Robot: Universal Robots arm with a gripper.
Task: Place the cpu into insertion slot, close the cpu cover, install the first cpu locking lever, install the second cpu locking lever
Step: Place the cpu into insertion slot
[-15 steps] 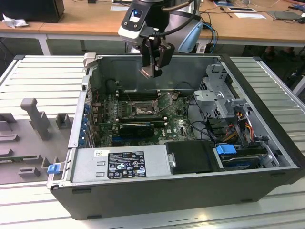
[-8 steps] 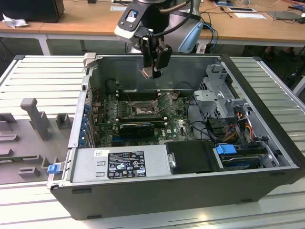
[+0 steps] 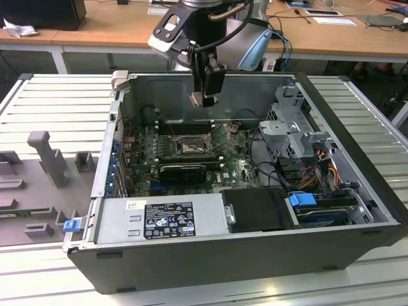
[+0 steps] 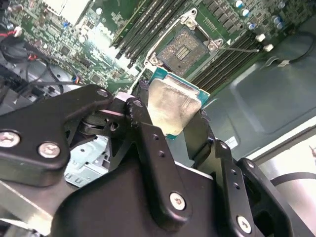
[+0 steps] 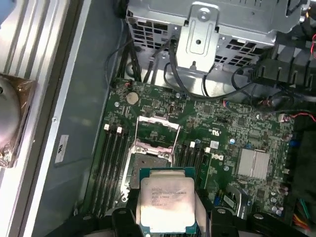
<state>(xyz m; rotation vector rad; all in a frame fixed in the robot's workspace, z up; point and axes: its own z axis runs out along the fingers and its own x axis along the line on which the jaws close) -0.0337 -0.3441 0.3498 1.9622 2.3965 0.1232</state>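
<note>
We see the hand hanging inside the open computer case, above the green motherboard. Its two black fingers are clamped on opposite edges of the cpu. The chip's pale metal face shows in both wrist views, and in the exterior view it hangs well clear of the board. The insertion slot lies beneath, partly hidden behind the chip's edge, its greyish pin field bare. The cpu cover is swung open, lying back just beside the slot. Rows of black memory slots flank the socket. The case rests on a slatted metal counter
</note>
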